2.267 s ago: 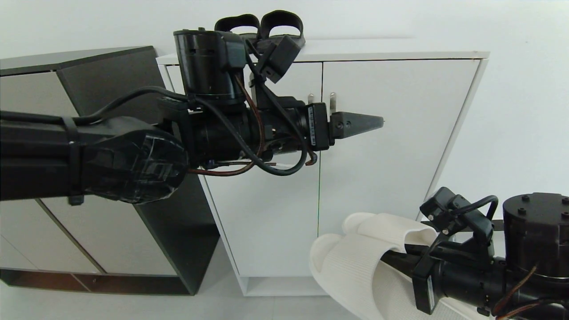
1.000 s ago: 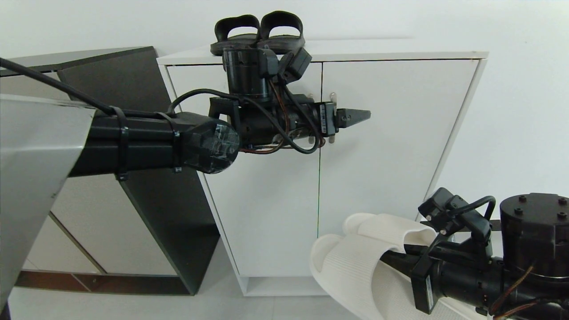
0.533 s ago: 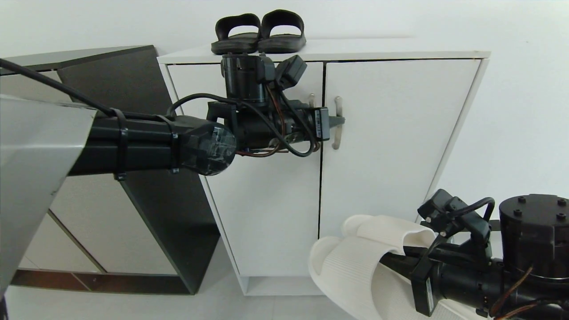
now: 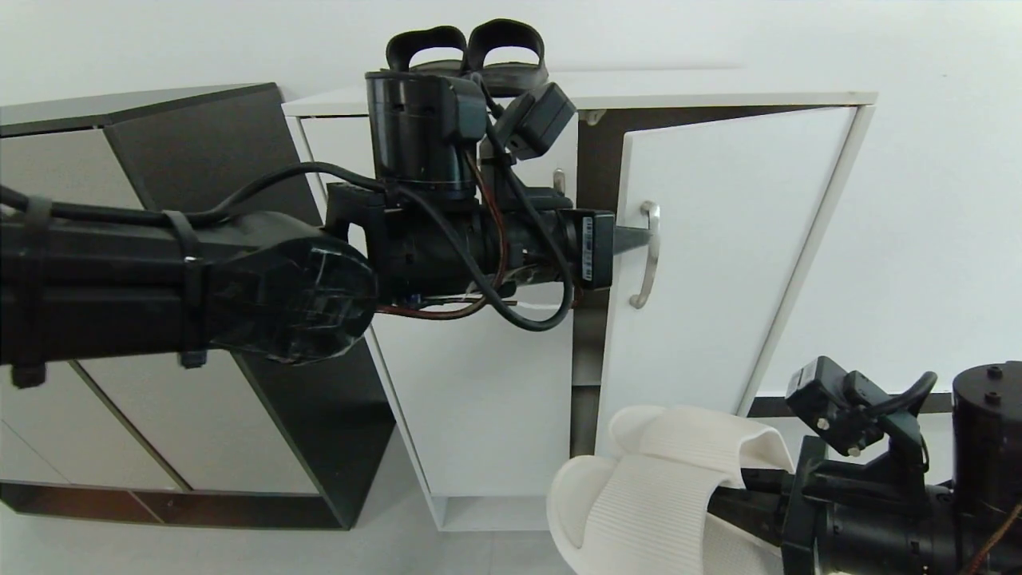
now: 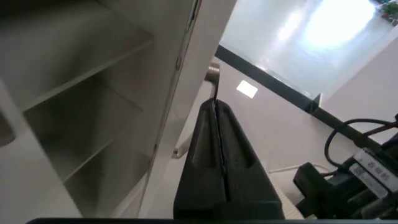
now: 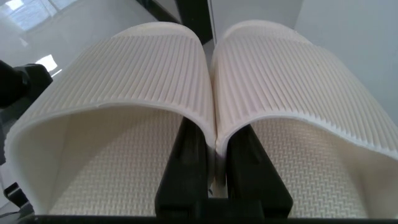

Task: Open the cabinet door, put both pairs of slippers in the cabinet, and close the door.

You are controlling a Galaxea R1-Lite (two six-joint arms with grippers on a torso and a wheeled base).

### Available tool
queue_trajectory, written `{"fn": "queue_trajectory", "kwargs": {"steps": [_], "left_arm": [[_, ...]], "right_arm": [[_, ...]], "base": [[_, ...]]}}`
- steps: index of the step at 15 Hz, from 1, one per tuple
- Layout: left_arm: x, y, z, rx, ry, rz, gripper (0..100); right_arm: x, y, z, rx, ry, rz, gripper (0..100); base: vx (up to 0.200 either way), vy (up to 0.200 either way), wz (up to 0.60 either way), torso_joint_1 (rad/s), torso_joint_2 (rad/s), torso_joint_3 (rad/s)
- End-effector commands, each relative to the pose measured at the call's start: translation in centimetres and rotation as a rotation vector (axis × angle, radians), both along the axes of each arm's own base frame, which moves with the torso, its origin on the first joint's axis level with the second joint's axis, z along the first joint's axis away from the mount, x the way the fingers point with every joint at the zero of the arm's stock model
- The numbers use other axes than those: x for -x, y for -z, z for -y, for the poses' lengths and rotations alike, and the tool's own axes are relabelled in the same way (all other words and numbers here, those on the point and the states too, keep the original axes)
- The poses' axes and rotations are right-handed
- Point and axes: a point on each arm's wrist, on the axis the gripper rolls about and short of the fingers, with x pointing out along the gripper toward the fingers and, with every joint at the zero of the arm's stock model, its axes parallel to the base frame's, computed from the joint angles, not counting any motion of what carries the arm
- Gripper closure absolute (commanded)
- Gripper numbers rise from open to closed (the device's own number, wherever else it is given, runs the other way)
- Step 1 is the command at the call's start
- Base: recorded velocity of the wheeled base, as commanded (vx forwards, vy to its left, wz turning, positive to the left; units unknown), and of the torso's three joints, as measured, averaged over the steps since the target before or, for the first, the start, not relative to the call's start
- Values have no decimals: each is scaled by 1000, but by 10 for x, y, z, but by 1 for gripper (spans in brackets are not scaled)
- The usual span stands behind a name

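Head view: black slippers (image 4: 467, 49) sit on top of the white cabinet (image 4: 718, 86). Below them the left gripper (image 4: 639, 239), fingers pressed together, touches the handle (image 4: 648, 259) of the right door (image 4: 718, 263), which stands ajar. Lower right, the right gripper (image 6: 214, 155) clamps the white slippers (image 4: 655, 479) by their straps.

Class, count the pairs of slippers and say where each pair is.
2. The black pair sits on top of the white cabinet; the white pair is clamped in the right gripper, low in front of the partly open door.
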Motion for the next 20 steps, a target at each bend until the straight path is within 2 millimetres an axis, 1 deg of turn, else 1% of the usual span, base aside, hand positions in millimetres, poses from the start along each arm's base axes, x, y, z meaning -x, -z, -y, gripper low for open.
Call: {"fn": "queue_trajectory", "kwargs": {"steps": [1,2,3,4,5,7,8,10,13,14,19,20], "left_arm": [[23,-11,-18,11,3,14,100],[34,-13,-27,10,3,13,100],[40,-14,-33,12,-4,13,100],[40,-14,-37,14,-15,9,100],[33,-14,-44,18,-40,12,100],[18,-10,-44,39,-66,30,100],[2,-8,-35,74,-76,55,100],[-18,-5,-24,89,-85,65,100],[-36,-8,-11,123,-86,57,100],[-49,-6,-2,134,-87,57,100],[-66,-4,10,118,-88,37,100],[-65,-4,10,119,-86,37,100]], "right_arm": [[2,-1,2,-3,-3,8,100],[3,-1,2,-1,-3,8,100],[3,-1,2,-1,-5,8,100],[3,-1,2,-1,-4,7,100],[3,0,1,2,-6,4,100],[3,1,1,6,-6,1,100],[3,1,1,12,-6,-5,100],[3,2,1,15,-6,-9,100],[5,1,1,12,-9,-5,100],[7,2,-1,19,-23,-11,100],[15,6,-1,58,-52,-50,100],[16,7,-1,63,-57,-54,100]], "base": [[0,0,0,0,0,0],[0,0,0,0,0,0],[0,0,0,0,0,0],[0,0,0,0,0,0],[0,0,0,0,0,0],[0,0,0,0,0,0],[0,0,0,0,0,0],[0,0,0,0,0,0],[0,0,0,0,0,0],[0,0,0,0,0,0],[0,0,0,0,0,0],[0,0,0,0,0,0]]}}
